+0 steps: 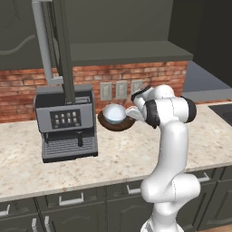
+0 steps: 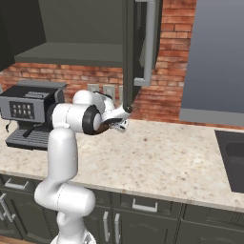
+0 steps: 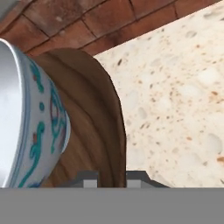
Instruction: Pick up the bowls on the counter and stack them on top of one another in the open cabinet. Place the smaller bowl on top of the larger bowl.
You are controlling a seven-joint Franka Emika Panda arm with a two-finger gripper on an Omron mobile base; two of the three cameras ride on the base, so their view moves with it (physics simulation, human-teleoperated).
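A: What did the gripper have?

B: Its two tips stood close together, one on each side of the brown bowl's rim, so it looked pinched on that rim. The bowl's wall rose straight ahead of the tips in the hand view.

A: And the pale bowl?

B: It sat inside the brown bowl, just beyond the gripper and to one side of it. Its outer wall carried a teal pattern.

A: Where were the two bowls?

B: From the left base view, on the counter by the brick wall, between the gripper and the coffee machine. Whether the brown bowl touched the counter or was lifted, he couldn't tell.

A: The cabinet?

B: Above the gripper, its grey shelf open.
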